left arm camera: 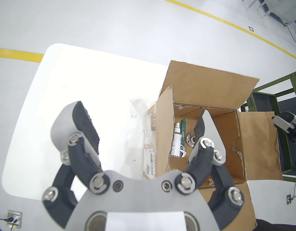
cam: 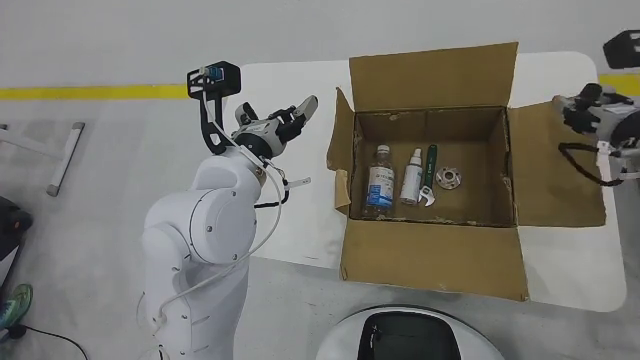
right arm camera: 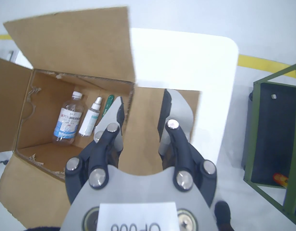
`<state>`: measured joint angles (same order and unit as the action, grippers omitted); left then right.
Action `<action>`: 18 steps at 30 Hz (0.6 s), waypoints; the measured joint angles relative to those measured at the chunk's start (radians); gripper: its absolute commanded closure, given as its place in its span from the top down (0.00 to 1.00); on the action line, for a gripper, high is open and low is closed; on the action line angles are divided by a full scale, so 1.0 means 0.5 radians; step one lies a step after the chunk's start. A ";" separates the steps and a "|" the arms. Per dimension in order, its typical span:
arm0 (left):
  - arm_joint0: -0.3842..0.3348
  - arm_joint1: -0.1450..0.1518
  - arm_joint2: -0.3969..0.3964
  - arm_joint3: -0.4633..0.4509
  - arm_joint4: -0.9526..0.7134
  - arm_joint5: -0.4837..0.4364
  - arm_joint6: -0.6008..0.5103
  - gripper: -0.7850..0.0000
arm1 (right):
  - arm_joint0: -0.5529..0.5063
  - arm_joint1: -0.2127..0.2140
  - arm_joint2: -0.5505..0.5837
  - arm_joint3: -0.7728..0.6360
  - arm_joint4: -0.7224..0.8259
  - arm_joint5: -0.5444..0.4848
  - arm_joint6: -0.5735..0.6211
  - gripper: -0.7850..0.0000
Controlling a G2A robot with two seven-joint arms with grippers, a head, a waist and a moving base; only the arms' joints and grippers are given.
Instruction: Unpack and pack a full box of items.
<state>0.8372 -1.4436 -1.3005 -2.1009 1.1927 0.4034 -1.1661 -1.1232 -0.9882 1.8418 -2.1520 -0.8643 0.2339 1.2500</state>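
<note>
Box: an open brown corrugated cardboard carton (cam: pixel 430 255) (left arm camera: pixel 164 121) (right arm camera: pixel 66 41) in the middle of the desk. All four flaps are folded outward and the edges round the opening are torn and ragged.
Desk: a smooth white top (cam: pixel 290 210) (left arm camera: pixel 78 78) (right arm camera: pixel 181 61) with rounded corners.
Bottle: a clear plastic cylinder (cam: pixel 379 182) (right arm camera: pixel 67 118) with a white cap and a blue-and-white label. It lies flat on the box floor at the left end of the row.
Spray bottle: slim, white and tube-shaped (cam: pixel 411 178) (left arm camera: pixel 176 140) (right arm camera: pixel 90 118), with a narrow nozzle top. It lies just beside the bottle.
Wrench: an adjustable wrench (cam: pixel 430 172) (left arm camera: pixel 183 133) (right arm camera: pixel 109 102) with a green handle and a grey metal head, lying next to the spray bottle.
Flange: a small round piece of grey metal (cam: pixel 449 177) (left arm camera: pixel 190 140) with a central hole, on the box floor right of the wrench.
Left gripper: raised over the left part of the desk (cam: pixel 300 112) (left arm camera: pixel 141 110), apart from the box. Its fingers (left arm camera: pixel 86 121) are tapered bare-metal plates faced with rough black pads; they are spread wide and hold nothing.
Right gripper: above the outer end of the box's right flap (cam: pixel 568 110) (right arm camera: pixel 143 97). Its fingers (right arm camera: pixel 179 111) are of the same metal and black pad, parted and empty.
Floor: pale grey, with a yellow painted line (cam: pixel 90 91).
Frame: a green square-tube metal frame (right arm camera: pixel 270 131) (left arm camera: pixel 290 97) standing on the floor beyond the desk's right side.
</note>
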 measured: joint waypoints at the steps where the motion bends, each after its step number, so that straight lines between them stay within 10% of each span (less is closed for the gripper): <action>1: 0.000 0.000 0.000 0.000 0.000 0.000 0.000 1.00 | -0.046 -0.001 0.090 0.017 0.051 -0.014 -0.039 0.00; 10: 0.000 0.000 0.000 0.000 0.000 0.000 0.000 1.00 | -0.444 -0.031 0.706 0.343 0.586 -0.136 -0.286 0.00; 18: 0.000 0.000 0.000 0.000 0.000 0.000 0.000 1.00 | -0.420 -0.049 0.600 0.817 1.440 -0.468 -0.229 0.00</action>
<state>0.8372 -1.4436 -1.3005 -2.1009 1.1927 0.4034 -1.1661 -1.3333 -1.0128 2.1416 -1.7433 -0.1445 -0.0001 1.1356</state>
